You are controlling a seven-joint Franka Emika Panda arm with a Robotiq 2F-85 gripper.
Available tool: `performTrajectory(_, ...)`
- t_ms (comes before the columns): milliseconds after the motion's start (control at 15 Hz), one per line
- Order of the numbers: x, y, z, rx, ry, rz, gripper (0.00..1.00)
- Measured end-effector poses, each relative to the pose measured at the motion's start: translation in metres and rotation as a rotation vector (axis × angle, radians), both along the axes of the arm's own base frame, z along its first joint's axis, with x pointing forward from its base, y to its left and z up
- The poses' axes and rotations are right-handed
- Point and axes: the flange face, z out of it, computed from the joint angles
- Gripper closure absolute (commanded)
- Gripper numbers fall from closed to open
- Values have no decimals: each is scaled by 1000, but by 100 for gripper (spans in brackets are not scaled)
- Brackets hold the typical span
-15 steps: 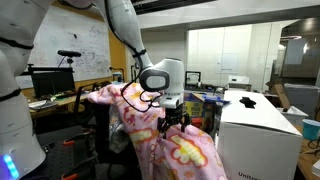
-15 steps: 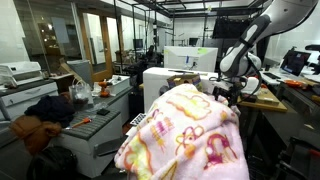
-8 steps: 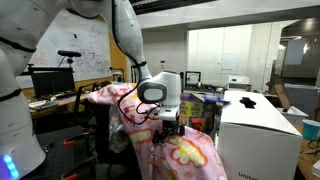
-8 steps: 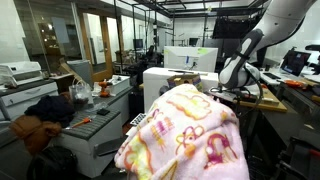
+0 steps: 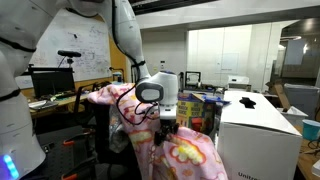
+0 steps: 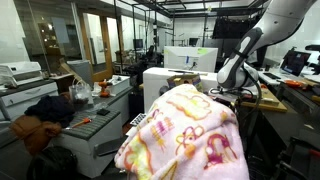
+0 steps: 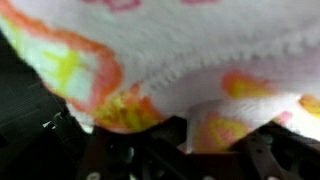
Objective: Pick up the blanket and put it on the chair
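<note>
The pink blanket (image 5: 178, 150) (image 6: 185, 135), with its yellow and white shapes, hangs in a tall heap over something hidden. My gripper (image 5: 168, 124) (image 6: 214, 95) is pressed down into the top of the heap. In the wrist view the blanket (image 7: 160, 50) fills the picture. A bulging fold of it sits in my gripper (image 7: 205, 128), between the two dark fingers (image 7: 165, 135). A dark upright shape (image 5: 103, 128) beside the drape may be the chair; I cannot tell for sure.
A white box-like cabinet (image 5: 258, 130) (image 6: 168, 78) stands close beside the blanket. A desk with a monitor (image 5: 50, 84) lies behind it. An orange jacket (image 6: 32, 130) is draped low down, and a cluttered desk (image 6: 275, 98) sits behind the arm.
My gripper has come down from just above the blanket into its top. The fingers are closing from wide open around a fold.
</note>
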Motion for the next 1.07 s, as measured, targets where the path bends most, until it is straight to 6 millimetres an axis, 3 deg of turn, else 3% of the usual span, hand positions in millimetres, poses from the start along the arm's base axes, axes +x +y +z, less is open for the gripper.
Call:
performTrajectory(133,-5,-1,5,16,-8,29,100)
performTrajectory(533,-6,7,37,66,-56,96,99)
performTrajectory(867,-9,10,90,71,-53,156,99)
performTrajectory(1067,-8,9,132,73,-46,217,99)
